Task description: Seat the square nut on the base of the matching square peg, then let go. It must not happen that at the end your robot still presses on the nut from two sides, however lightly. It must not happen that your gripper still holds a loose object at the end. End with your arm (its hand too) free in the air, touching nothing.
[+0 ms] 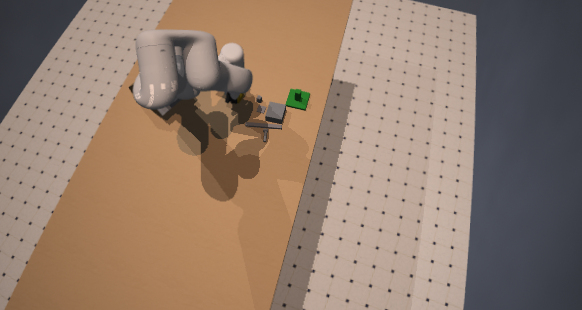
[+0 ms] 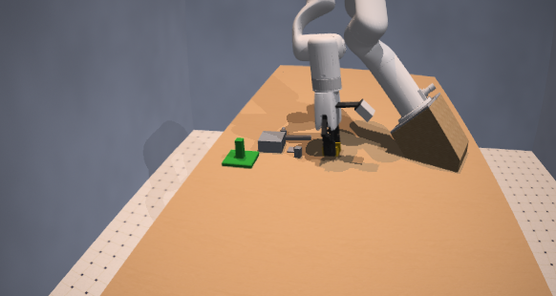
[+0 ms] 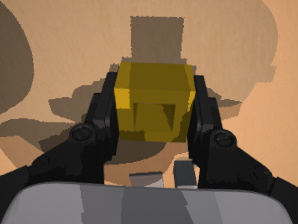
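Observation:
My gripper is shut on a yellow square nut, with one black finger on each side of it. In the exterior view the gripper stands upright and low over the wooden table, and the nut shows as a small yellow patch at the fingertips. In the top view the arm hides most of the gripper. A green base with a short upright green peg stands to the left, also seen in the top view. A grey block sits between the gripper and the green base.
A thin grey bar lies beside the grey block, and a small grey piece lies in front of it. The arm's wooden wedge mount stands to the right. A small grey box sticks out from the wrist.

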Tool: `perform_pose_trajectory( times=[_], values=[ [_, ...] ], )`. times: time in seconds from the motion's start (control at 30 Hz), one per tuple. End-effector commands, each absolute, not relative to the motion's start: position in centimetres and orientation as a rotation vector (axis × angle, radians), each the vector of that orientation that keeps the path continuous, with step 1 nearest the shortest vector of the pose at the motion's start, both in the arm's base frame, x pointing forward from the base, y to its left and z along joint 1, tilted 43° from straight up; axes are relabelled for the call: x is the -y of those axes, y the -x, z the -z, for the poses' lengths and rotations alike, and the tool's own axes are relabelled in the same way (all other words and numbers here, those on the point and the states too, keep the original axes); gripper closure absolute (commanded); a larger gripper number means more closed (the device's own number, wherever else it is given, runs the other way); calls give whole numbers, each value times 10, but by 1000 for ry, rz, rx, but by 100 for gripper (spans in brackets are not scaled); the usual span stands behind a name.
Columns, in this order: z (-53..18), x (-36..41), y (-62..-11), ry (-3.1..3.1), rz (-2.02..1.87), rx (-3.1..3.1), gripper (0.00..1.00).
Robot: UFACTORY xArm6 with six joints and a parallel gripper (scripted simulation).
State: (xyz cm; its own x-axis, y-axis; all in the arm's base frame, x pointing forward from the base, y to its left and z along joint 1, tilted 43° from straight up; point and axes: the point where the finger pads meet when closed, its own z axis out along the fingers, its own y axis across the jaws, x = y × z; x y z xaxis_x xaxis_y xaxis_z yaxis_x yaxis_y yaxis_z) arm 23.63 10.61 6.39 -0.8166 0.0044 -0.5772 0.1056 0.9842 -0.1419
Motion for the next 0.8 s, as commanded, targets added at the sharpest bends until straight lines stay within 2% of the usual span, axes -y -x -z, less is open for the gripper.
perform_pose_trajectory(
  times=[0.0, 0.77],
  values=[
    [-64, -108, -235, -101, 207, -2523, 100],
    [-60, -123, -226, -297, 102, -2562, 100]
  ],
)
